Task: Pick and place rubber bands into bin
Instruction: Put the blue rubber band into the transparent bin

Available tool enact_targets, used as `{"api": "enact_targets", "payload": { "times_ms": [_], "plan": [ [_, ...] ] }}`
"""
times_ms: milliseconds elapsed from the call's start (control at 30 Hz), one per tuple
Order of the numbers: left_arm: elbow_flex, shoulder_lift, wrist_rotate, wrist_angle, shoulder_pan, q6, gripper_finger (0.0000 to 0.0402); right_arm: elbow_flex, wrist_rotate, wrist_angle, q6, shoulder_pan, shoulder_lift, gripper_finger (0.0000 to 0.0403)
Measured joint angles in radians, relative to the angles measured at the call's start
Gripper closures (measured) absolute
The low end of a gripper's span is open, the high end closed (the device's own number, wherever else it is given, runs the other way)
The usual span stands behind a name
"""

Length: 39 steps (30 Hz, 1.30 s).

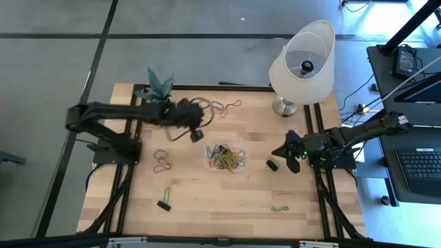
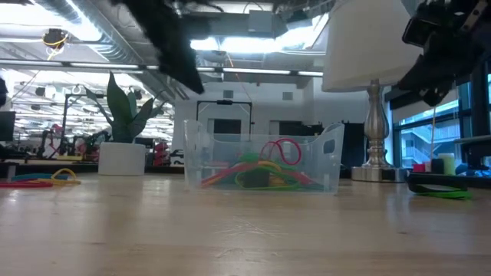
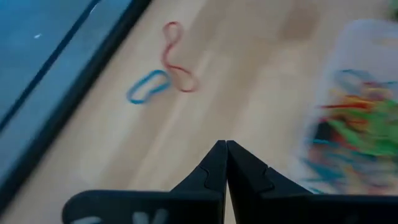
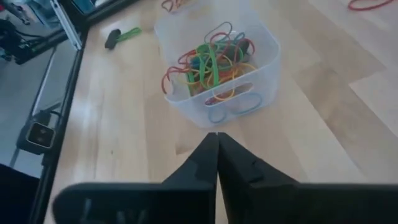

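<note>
The bin point(image 1: 225, 157) sits near the middle of the wooden table point(image 1: 207, 200), a clear tray already holding a tangle of red, green, orange and yellow rubber bands point(image 4: 211, 62); seen from table height, its see-through walls point(image 2: 265, 165) show the coloured loops heaped on its floor. The left gripper point(image 1: 196, 132) hangs above the table at about ten o'clock from the bin, close to it but not over it, and its wrist camera shows the two fingers point(image 3: 211, 171) pressed together tip to tip with nothing visible between them. Beyond those fingers lie a blue band point(image 3: 148, 87) and a red band point(image 3: 177, 59) loose on the wood, touching at one end. The right gripper point(image 1: 282, 160) waits at three o'clock from the bin, a little way off, its fingers point(image 4: 208, 158) likewise closed and empty, pointing toward the bin. More loose bands lie scattered: a small cluster point(image 1: 162, 160) at nine o'clock from the bin, a few point(image 1: 224, 105) at twelve o'clock near the far edge, a green one point(image 1: 279, 208) at about five o'clock, and another green one point(image 1: 166, 193) at seven o'clock beside a small black object point(image 1: 164, 205). A lamp point(image 1: 303, 62) stands at the far right corner and a potted plant point(image 1: 160, 86) at the far left.
</note>
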State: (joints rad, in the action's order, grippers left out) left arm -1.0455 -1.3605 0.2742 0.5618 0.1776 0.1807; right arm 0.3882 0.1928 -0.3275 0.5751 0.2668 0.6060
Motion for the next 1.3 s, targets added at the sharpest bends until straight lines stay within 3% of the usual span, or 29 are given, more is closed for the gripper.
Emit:
{"api": "enact_targets", "payload": {
  "times_ms": [167, 400, 567, 700, 933, 1300],
  "plan": [
    [-0.206, -0.199, -0.062, 0.092, 0.147, -0.224, 0.0381, 0.000, 0.033, 0.004, 0.048, 0.000, 0.000, 0.0383],
    [-0.438, -0.474, -0.136, 0.140, 0.280, -0.451, 0.0298, 0.000, 0.107, 0.004, 0.085, -0.001, 0.000, 0.0397],
    [-0.551, -0.632, -0.189, 0.190, 0.350, -0.507, 0.0242, 0.001, 0.180, 0.007, 0.136, -0.001, 0.000, 0.0397],
    [-0.644, -0.749, -0.196, 0.225, 0.400, -0.488, 0.0219, 0.001, 0.218, 0.008, 0.184, -0.001, 0.000, 0.0391],
    [-0.752, -0.876, -0.244, 0.268, 0.449, -0.368, 0.0220, 0.001, 0.257, 0.012, 0.245, -0.001, 0.000, 0.0396],
    [-0.760, -0.941, -0.231, 0.314, 0.446, -0.358, 0.0273, 0.002, 0.280, 0.011, 0.254, -0.001, 0.001, 0.0393]
  ]
}}
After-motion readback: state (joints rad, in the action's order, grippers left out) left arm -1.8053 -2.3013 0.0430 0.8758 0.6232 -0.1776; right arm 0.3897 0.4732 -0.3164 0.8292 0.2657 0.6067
